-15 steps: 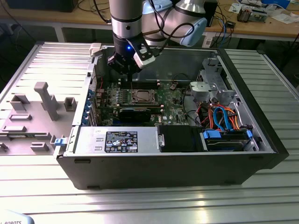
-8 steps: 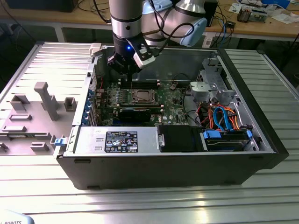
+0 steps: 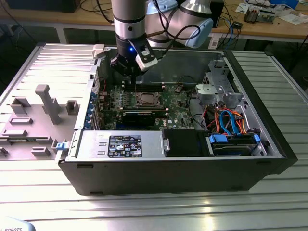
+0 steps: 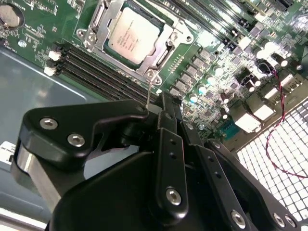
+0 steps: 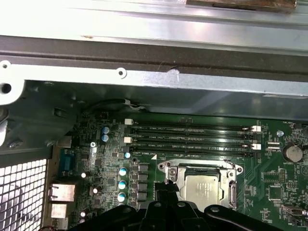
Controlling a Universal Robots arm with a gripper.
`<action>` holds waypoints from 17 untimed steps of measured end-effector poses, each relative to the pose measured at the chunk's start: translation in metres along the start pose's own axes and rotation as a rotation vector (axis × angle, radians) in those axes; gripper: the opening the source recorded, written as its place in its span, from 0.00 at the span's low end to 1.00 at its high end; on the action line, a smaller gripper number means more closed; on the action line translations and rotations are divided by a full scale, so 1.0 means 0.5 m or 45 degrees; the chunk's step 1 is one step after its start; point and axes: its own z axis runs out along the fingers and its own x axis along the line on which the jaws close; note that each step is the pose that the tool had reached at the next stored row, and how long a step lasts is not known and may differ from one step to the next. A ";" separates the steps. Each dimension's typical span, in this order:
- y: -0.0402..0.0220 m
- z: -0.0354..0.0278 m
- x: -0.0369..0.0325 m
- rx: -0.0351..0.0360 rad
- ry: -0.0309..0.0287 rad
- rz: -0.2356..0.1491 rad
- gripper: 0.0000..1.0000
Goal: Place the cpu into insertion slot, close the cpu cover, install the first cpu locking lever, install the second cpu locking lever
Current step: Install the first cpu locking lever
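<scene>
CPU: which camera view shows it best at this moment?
The second wrist view: the cpu is close, with its whole metal top in plain sight. The first wrist view shows the cpu from farther off and at a flatter angle. The exterior view shows the cpu from far away, as a small grey square.

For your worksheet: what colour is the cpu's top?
The cpu is silver-grey, clearest in the second wrist view.

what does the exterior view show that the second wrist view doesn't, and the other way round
Exterior view: the whole computer case, its power supply, blue cables and a grey fixture tray on the exterior view's left. Second wrist view: a coin cell battery and the vent grille. Both: the cpu and the memory slots beside it.
</scene>
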 end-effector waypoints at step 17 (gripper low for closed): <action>0.042 0.004 0.008 0.0000 -0.0005 0.000 0.11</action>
